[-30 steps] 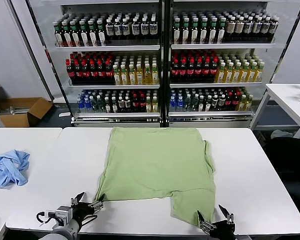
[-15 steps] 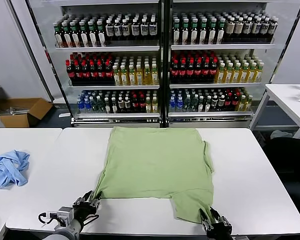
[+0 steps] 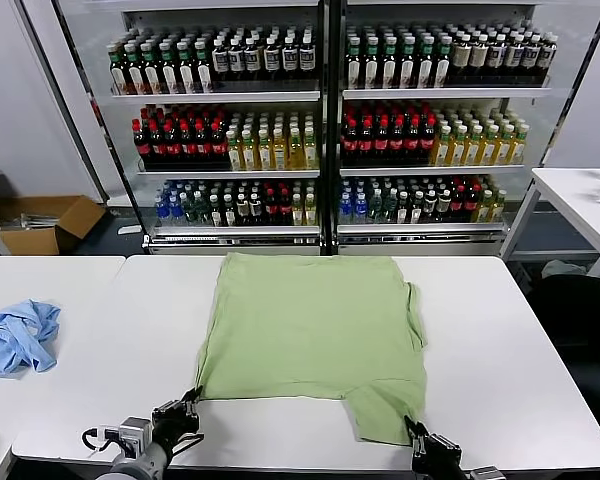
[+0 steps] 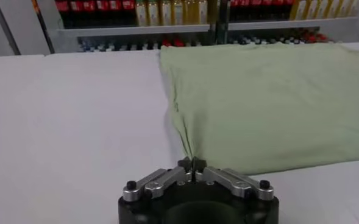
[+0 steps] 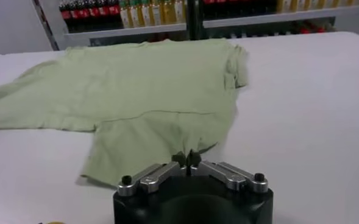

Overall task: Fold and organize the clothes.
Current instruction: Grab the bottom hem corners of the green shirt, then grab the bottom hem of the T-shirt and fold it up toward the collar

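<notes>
The light green shirt lies spread flat on the white table, back side up, so collar and print are hidden. My left gripper is shut on the shirt's near left corner; the left wrist view shows its tips pinching the cloth. My right gripper is shut on the near right edge of the lower flap; the right wrist view shows its tips pinching the fabric.
A crumpled light blue garment lies on the neighbouring table at the left. A glass-fronted cooler full of bottles stands behind the table. A cardboard box sits on the floor at far left.
Both grippers went from open and just short of the shirt's near edge to shut on it. The shirt's near left corner has shifted slightly to the right.
</notes>
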